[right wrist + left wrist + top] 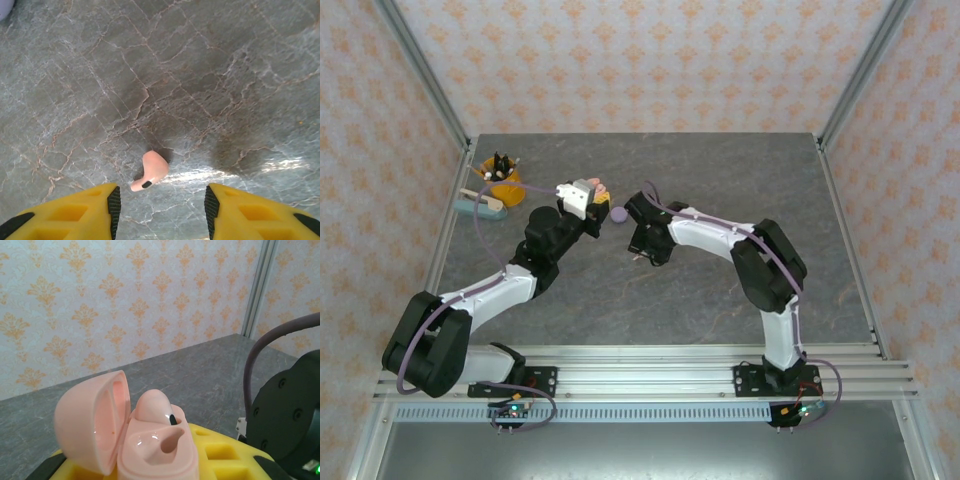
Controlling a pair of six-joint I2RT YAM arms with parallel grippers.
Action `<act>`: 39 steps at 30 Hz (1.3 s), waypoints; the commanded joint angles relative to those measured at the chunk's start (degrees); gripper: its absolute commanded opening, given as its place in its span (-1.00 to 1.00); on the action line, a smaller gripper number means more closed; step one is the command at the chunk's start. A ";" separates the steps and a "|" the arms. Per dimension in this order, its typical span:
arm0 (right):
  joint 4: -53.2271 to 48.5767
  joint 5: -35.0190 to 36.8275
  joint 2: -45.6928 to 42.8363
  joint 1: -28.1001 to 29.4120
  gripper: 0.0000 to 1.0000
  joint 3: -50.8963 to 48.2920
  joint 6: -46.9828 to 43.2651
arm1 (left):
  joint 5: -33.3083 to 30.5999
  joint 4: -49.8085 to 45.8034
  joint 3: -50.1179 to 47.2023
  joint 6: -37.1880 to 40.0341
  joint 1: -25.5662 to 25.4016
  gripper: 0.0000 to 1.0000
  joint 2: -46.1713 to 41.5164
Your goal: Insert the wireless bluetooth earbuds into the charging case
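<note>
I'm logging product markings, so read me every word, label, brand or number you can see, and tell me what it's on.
No text can be read.
pink charging case: no print or logo on its open lid or base.
loose pink earbud: no markings.
wallpaper: ornaments only, no letters.
small boards at the arm bases: too small to read.

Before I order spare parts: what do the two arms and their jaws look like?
The left arm and right arm match: black joint housings, white link covers, a lilac-grey cable along each. The jaws are yellow plastic with square recesses and black inner pads.
</note>
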 commanded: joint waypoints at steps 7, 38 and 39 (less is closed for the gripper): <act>-7.72 4.65 5.57 0.67 -0.06 7.07 6.83 | -0.06 2.76 -0.93 1.04 1.58 -1.00 -0.62; -12.29 3.93 7.75 1.73 -0.30 9.79 -0.14 | -0.17 4.87 -2.33 -0.46 2.38 -1.00 -0.47; -12.34 4.10 7.86 1.73 -0.32 9.79 -0.30 | -0.19 4.87 -2.38 -0.46 2.38 -1.00 -0.51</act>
